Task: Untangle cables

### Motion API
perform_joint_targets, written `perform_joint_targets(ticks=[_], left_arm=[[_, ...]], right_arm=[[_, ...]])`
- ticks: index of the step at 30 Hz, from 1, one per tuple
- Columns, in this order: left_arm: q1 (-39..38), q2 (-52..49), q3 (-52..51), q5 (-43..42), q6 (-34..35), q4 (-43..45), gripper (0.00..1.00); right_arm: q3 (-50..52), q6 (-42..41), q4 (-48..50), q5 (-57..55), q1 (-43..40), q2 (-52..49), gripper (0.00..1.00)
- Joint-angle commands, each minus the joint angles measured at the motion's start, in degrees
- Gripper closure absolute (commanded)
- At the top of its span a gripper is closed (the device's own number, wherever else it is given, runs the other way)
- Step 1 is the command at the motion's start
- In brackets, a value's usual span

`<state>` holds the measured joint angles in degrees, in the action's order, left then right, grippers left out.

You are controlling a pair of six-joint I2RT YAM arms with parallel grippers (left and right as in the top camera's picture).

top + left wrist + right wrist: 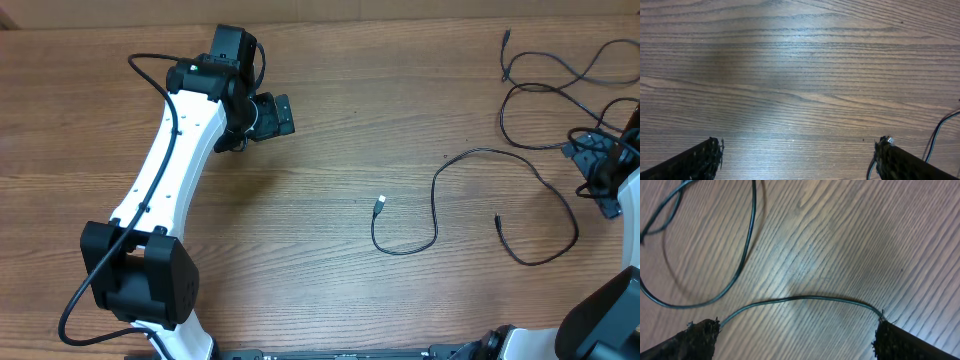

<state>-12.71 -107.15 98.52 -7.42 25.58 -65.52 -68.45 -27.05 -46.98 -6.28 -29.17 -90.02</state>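
Note:
Two thin black cables lie on the wooden table. One cable (470, 152) snakes across the middle right, with a plug (381, 204) at its left end. The other cable (540, 88) curls at the back right. My right gripper (594, 178) hangs open over the right edge of the table. In the right wrist view a stretch of cable (805, 298) arcs on the wood from one fingertip to the other, lying ahead of the open right gripper (797, 325) and not pinched. My left gripper (287, 114) (800, 145) is open over bare wood at the back left, far from both cables.
A second cable loop (747, 245) lies at the upper left of the right wrist view. A thin cord (940, 129) shows at the right edge of the left wrist view. The left arm (170, 160) stretches diagonally over the table's left side.

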Motion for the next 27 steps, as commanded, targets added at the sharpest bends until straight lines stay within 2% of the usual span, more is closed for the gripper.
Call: perform_joint_targets(ticks=[1, 3, 6, 10, 12, 19, 24, 25, 27], left_arm=[[-0.1, 1.5, 0.7, 0.4, 0.6, 0.4, 0.01], [-0.1, 1.5, 0.7, 0.4, 0.6, 0.6, 0.0], [-0.1, 1.5, 0.7, 0.4, 0.6, 0.5, 0.0], [-0.1, 1.5, 0.7, 0.4, 0.6, 0.7, 0.0], [-0.1, 1.5, 0.7, 0.4, 0.6, 1.1, 0.0], [-0.1, 1.5, 0.6, 0.6, 0.1, 1.2, 0.0], [-0.1, 1.5, 0.6, 0.6, -0.3, 1.1, 0.0], [-0.1, 1.5, 0.6, 0.6, -0.3, 1.1, 0.0], [-0.1, 1.5, 0.6, 0.6, -0.3, 1.1, 0.0]], right_arm=[[0.2, 5.1, 0.5, -0.7, -0.1, 0.2, 0.0], [0.2, 5.5, 1.4, -1.2, -0.2, 0.2, 0.0], [0.2, 14.4, 4.7, -1.2, -0.2, 0.1, 0.05], [0.3, 24.0, 9.4, -1.1, -0.2, -0.6, 0.04], [0.2, 29.8, 11.2, 0.7, -0.2, -1.5, 0.01], [0.2, 47.1, 8.7, 2.9, -0.2, -8.3, 0.0], [0.2, 49.0, 4.8, 1.9, -0.5, -11.8, 0.27], [0.3, 49.0, 4.3, 1.9, -0.7, -12.0, 0.3], [0.2, 49.0, 3.5, 1.9, -1.2, -12.6, 0.3]])
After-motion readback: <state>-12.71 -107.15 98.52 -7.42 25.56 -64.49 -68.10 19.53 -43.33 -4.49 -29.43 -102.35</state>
